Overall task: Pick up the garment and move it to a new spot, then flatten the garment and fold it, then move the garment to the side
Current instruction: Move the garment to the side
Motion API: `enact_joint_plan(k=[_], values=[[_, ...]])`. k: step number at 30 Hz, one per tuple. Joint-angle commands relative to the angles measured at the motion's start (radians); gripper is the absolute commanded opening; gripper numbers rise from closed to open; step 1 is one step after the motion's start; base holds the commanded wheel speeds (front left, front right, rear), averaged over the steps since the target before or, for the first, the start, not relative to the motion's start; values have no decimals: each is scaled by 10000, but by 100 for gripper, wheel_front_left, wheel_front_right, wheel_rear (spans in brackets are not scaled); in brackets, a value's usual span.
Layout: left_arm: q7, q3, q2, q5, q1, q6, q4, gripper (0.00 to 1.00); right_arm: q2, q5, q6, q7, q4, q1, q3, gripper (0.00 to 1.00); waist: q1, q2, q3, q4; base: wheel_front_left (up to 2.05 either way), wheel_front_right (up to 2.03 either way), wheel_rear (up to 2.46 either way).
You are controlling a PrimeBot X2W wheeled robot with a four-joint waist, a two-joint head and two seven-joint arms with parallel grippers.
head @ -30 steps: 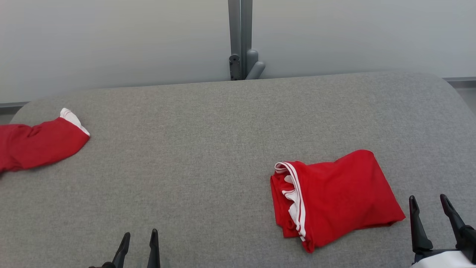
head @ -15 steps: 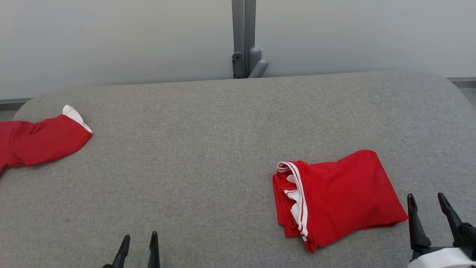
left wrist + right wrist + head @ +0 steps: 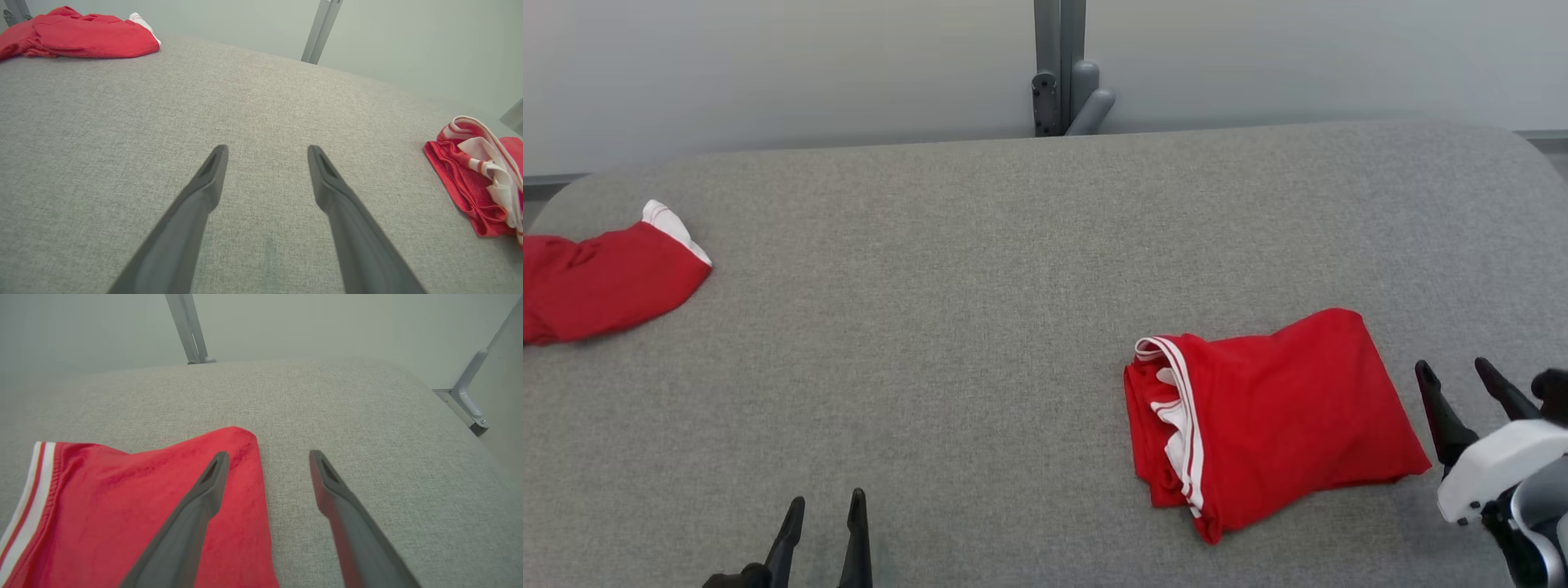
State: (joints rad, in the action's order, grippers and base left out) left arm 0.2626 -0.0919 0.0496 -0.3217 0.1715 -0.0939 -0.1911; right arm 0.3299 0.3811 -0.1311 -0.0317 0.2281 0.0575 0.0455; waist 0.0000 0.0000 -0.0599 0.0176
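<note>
garment (image 3: 1274,416): folded, laid on surface (image 3: 980,286); long axis left-right, striped hem turned left
left end effector (image 3: 826,500): spread, empty
right end effector (image 3: 1452,367): spread, held beside garment

The folded red cloth garment with white stripes (image 3: 1274,416) looks soft. It lies on a grey woven table cover (image 3: 980,310), rough and not shiny. Behind that cover stands a smooth grey metal post (image 3: 1058,65).

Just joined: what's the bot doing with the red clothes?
Nothing is held. A folded red garment lies on the grey table, with the open right hand hovering at its right edge. The open left hand hangs over the table, touching nothing. A second red garment lies at the table's left end.
</note>
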Motion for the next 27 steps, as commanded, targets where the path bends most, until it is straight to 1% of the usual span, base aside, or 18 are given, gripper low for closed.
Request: enact_joint_plan(k=[1,4,7,10,15,20,21,22,23,24,27], values=[[23,53,19,45,-206,-43,44,100,121,123,8,-213,-49,216,-44,100,0,0,-354,16,0,0,0],[23,87,19,108,-388,-96,34,100,273,393,8,-1205,22,715,-176,100,0,0,-680,67,0,0,0],[23,123,19,157,-594,-132,16,100,266,605,8,-2057,304,1116,-228,100,0,0,-967,146,0,0,0],[23,122,19,200,-766,-199,-31,100,289,601,8,-2695,718,1396,-340,100,0,0,-1172,254,0,0,0],[23,154,21,194,-975,-225,-67,100,135,735,8,-3205,1366,1678,-334,100,0,0,-1345,395,0,0,0],[23,174,19,184,-1033,-251,-28,100,104,1181,8,-3425,1686,1893,-542,100,0,0,-1470,416,0,0,0],[23,176,19,179,-1046,-255,-17,100,134,1252,8,-3432,1711,1936,-587,85,0,0,-1489,411,0,0,0],[23,176,19,174,-1056,-256,-3,100,157,1331,8,-3397,1732,1975,-646,46,0,0,-1511,401,0,0,0],[23,189,19,166,-1062,-249,5,100,180,1384,8,-3306,1741,2014,-663,27,0,0,-1535,381,0,0,0],[23,196,19,161,-1056,-243,7,100,195,1422,8,-3251,1770,2056,-711,0,0,0,-1547,342,0,0,0],[23,187,19,221,-1057,-250,-5,100,312,1654,8,-3148,1727,2186,-915,0,0,0,-1579,213,0,0,0]])
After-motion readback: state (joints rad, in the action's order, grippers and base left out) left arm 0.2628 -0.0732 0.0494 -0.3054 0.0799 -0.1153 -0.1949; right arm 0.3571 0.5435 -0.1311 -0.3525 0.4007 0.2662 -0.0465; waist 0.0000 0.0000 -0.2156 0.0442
